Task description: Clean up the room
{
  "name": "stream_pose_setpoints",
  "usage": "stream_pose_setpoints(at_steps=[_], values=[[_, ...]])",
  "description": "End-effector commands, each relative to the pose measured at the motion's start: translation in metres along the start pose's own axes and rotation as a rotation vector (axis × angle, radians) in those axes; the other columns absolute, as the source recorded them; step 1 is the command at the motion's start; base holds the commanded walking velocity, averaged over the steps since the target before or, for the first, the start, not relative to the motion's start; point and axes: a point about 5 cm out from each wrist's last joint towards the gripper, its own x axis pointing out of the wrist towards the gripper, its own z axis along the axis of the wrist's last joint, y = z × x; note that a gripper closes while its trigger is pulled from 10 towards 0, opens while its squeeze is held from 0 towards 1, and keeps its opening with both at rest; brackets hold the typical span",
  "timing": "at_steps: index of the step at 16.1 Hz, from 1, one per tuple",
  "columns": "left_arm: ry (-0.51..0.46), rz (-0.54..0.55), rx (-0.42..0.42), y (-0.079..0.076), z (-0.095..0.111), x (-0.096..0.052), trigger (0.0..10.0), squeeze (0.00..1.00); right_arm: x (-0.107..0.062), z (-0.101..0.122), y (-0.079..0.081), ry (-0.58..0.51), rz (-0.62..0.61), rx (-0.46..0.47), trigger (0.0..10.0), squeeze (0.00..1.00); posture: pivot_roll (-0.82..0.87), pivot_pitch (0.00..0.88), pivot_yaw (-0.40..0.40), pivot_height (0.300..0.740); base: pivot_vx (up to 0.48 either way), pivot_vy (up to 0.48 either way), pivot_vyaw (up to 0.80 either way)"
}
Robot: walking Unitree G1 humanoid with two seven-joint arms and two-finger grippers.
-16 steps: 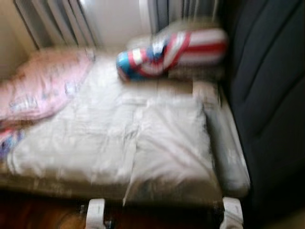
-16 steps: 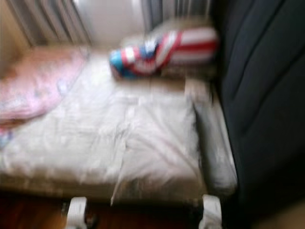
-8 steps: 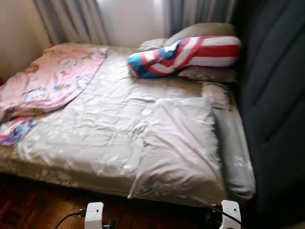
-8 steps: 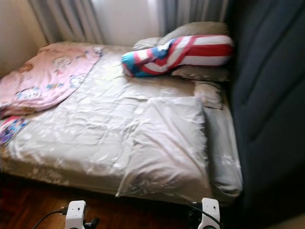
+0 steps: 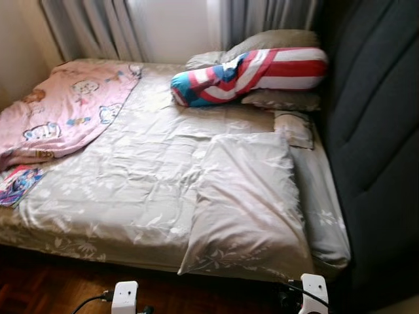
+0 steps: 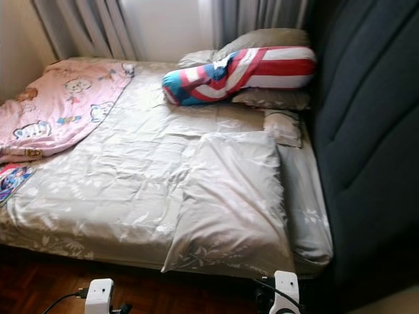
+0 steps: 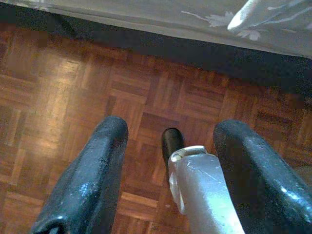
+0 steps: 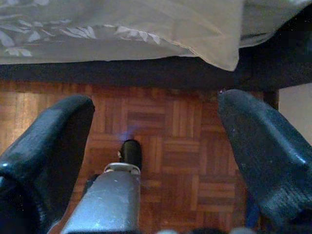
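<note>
Bed (image 5: 131, 190): covered by a grey-beige leaf-print sheet, wrinkled, occupying most of the head views. Dark padded headboard (image 5: 373, 144) stands along the robot's right side of it. Grey curtains (image 5: 105, 29) hang at the far end.

Pink cartoon-print blanket (image 5: 62, 111): spread loosely over the far left corner, reaching the left edge of the mattress.

Large grey pillow (image 5: 245, 203): lies flat near the front right corner, one corner overhanging the mattress edge.

Striped red, white and blue bolster (image 5: 249, 75): lies across the far right, resting on two grey pillows (image 5: 278, 42). A small cushion (image 5: 293, 127) lies just beside the headboard, between bolster and large pillow.

Colourful printed item (image 5: 16, 183): at the left edge, below the blanket; type cannot be determined.

Left gripper (image 7: 170, 161) and right gripper (image 8: 156, 146): both spread apart, empty, hanging over parquet floor (image 7: 58, 97) beside the bed's front edge.
</note>
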Motion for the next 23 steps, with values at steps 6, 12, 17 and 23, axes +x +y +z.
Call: stream_pose_setpoints(at_steps=[6,12,17,23], values=[[-0.009,-0.014,0.033,-0.017,-0.004,0.000,10.0,0.00,-0.001,-0.002,0.000,0.004,0.002,0.002,10.0,0.00,-0.02,0.019,-0.005,0.740,0.000,0.000,0.00],[-0.227,-0.051,0.050,-0.017,0.050,0.007,10.0,0.00,-0.001,-0.005,0.001,0.009,0.002,0.000,10.0,0.00,-0.04,0.001,0.006,0.740,0.000,0.000,0.00],[-0.531,-0.113,0.073,-0.032,0.088,-0.002,10.0,0.00,-0.002,-0.008,-0.003,0.016,-0.002,-0.009,10.0,0.00,-0.05,0.000,0.007,0.740,0.000,0.000,0.00],[-0.701,-0.089,0.065,-0.021,0.085,-0.020,10.0,0.00,-0.003,-0.009,-0.003,0.015,0.000,-0.015,10.0,0.00,-0.06,0.000,0.009,0.740,0.000,0.000,0.00]])
